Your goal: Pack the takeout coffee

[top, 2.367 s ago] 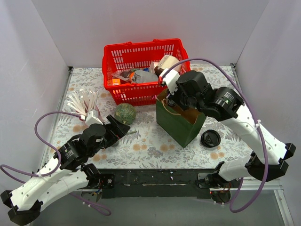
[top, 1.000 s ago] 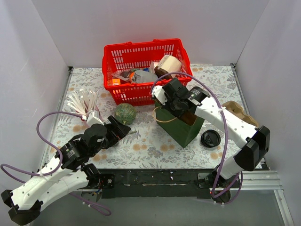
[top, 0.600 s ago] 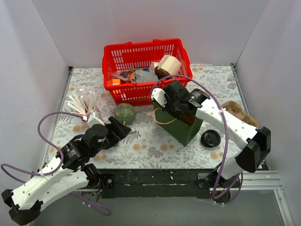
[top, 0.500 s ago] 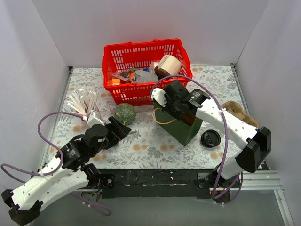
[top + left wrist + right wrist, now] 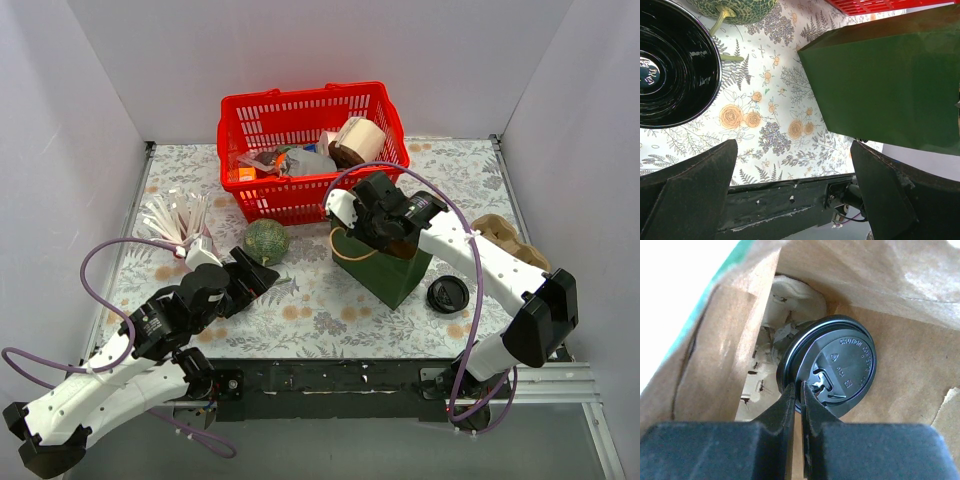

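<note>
Lidded black coffee cup inside bag

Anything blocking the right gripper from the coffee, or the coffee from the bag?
Nothing visible. The takeout coffee is already inside the green bag, next to a cardboard tray, and the right gripper appears to pinch its lid rim directly.

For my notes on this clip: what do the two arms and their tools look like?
Both the left arm and right arm have white, rounded links with black joint housings. A purple cable loops off each. The left tool and right tool have matte black, wedge-shaped fingers. No markings are legible on them.
</note>
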Available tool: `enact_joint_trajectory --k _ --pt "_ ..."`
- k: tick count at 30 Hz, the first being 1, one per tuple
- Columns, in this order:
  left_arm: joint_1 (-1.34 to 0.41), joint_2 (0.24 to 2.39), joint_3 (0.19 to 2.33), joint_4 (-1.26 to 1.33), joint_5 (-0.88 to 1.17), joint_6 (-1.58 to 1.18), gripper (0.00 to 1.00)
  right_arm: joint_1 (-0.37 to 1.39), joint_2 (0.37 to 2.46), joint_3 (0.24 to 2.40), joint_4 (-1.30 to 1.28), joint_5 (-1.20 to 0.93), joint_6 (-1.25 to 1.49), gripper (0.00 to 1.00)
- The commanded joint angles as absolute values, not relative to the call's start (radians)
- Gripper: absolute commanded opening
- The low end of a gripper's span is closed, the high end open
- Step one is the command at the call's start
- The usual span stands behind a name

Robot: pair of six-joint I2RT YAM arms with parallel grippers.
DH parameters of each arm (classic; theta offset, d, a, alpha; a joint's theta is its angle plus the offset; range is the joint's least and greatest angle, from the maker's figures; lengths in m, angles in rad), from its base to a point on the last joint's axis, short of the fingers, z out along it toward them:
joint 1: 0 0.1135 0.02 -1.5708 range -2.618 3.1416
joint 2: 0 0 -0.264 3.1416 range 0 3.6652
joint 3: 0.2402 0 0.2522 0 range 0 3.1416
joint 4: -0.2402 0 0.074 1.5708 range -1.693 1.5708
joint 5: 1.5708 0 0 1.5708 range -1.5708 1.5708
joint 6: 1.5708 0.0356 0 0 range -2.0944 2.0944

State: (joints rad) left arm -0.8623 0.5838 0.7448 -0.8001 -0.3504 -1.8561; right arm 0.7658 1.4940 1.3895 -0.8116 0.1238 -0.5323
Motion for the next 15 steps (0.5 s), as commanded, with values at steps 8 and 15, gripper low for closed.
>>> enact_joint_trajectory --k 8,15 --pt "-0.862 0.606 0.752 -0.802 -0.341 -1.848 0.98 0.746 1.482 1.356 -0.767 0.075 -0.578 0.01" --pt "-0.862 0.604 0.753 -0.801 -0.341 -1.848 0.98 0.747 1.482 1.351 -0.758 0.067 -0.569 0.06"
